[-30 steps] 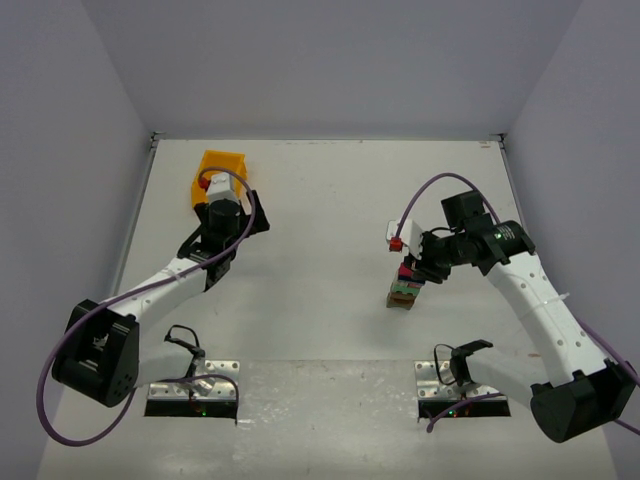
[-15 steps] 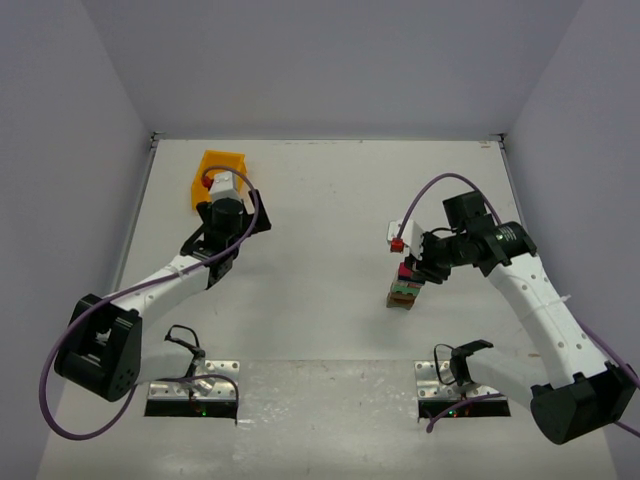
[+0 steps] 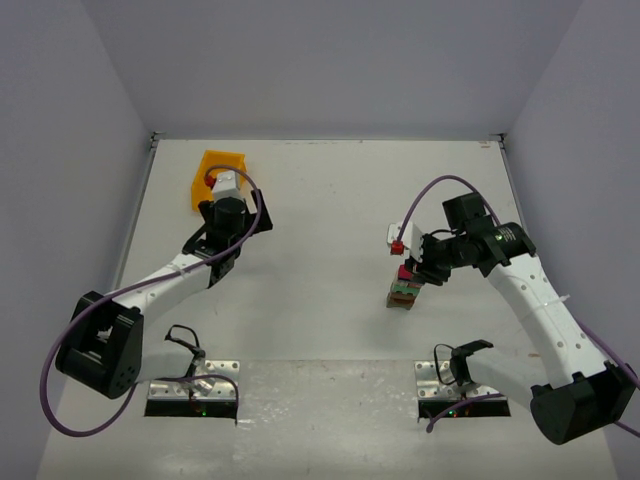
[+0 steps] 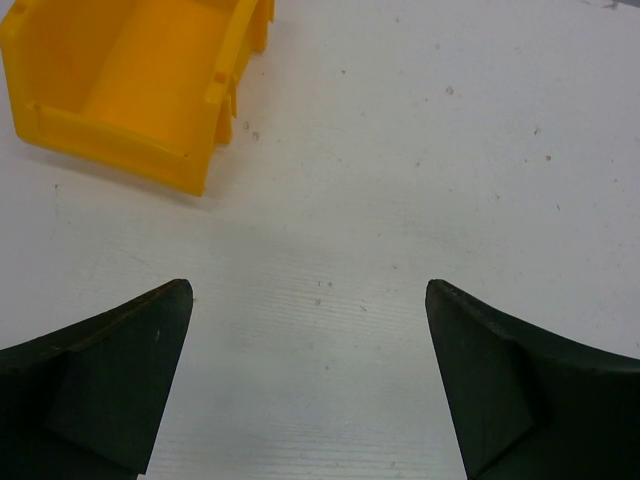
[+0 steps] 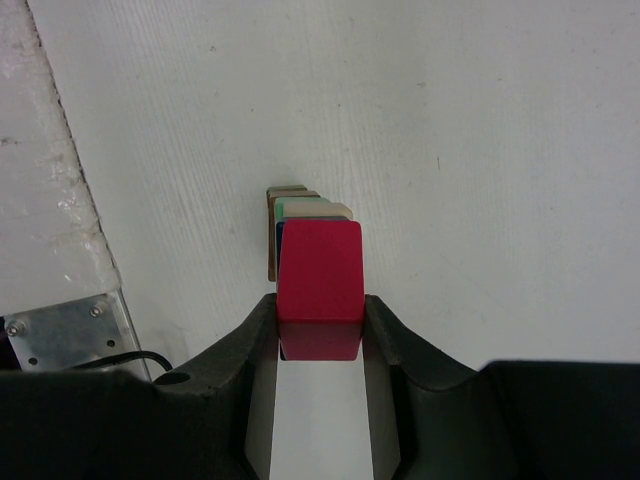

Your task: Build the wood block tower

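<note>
Pinching the red roof block [image 5: 320, 268] in the right gripper [image 5: 320, 312], I had it squared over the tower [image 3: 404, 290] toward the right edge of the bench [image 3: 320, 200] for a clean seat, while the left gripper [image 4: 308, 290] hung wide open, empty, beside the bin [image 4: 130, 90] near the far left corner.

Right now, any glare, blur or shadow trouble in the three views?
Top external: even, diffuse light, no glare; the tower is small, so its layers are hard to separate. Left wrist: bin crisp, the near fingers dark and featureless. Right wrist: red block sharp, blocks behind mostly hidden.
</note>
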